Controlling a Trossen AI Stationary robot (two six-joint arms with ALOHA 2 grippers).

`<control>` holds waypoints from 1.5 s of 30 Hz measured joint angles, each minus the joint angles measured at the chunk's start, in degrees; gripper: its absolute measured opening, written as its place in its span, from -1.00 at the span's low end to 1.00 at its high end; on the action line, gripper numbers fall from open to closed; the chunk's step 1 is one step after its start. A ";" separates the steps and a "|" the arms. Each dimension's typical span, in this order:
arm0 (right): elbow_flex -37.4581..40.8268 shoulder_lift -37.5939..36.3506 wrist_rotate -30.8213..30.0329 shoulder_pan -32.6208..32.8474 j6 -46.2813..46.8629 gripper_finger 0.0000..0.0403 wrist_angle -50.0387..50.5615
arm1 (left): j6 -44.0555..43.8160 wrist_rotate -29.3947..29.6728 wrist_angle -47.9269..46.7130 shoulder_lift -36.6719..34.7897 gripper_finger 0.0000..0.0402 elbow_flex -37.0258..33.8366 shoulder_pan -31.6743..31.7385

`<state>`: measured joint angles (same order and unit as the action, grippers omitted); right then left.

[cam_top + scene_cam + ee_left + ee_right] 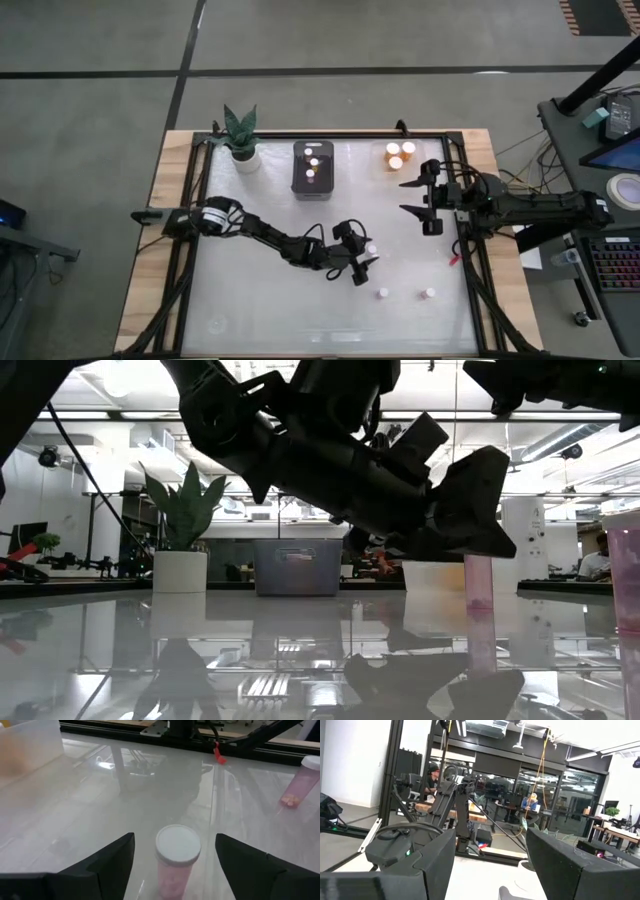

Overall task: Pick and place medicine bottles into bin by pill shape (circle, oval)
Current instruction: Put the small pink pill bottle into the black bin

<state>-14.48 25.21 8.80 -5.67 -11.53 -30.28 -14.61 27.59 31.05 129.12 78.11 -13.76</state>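
A small pinkish medicine bottle with a white cap (177, 846) stands upright on the glass table right of centre (371, 247); it also shows in the low view (479, 600). My left gripper (365, 258) is open, with one finger on each side of this bottle and a gap on both sides. Two more small bottles (383, 293) (430, 293) stand nearer the front edge. A dark bin (313, 168) at the back holds white-capped bottles, and a clear bin (400, 156) holds orange ones. My right gripper (413, 197) is open and empty, raised near the clear bin.
A potted plant (243, 150) stands at the back left. A small red clip (453, 258) lies near the right edge. Another pinkish bottle (301, 782) stands beyond the left gripper. Bare glass lies at the front left.
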 joint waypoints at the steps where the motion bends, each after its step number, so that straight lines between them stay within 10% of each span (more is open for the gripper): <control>1: 0.00 -0.01 0.00 0.00 0.00 0.17 0.00 | -0.02 0.00 0.00 0.00 0.27 0.00 0.04; 21: -0.01 0.00 -1.45 0.02 -0.02 0.16 0.68 | 0.65 0.02 -1.15 -0.94 -0.57 0.02 0.13; 45: -0.02 0.02 -6.10 0.00 -1.88 0.16 3.54 | 9.04 11.10 -9.22 -34.04 -0.52 -20.88 8.12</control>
<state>-14.50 25.23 2.70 -5.67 -13.41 -26.74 -5.57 38.69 21.83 95.08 57.22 -5.64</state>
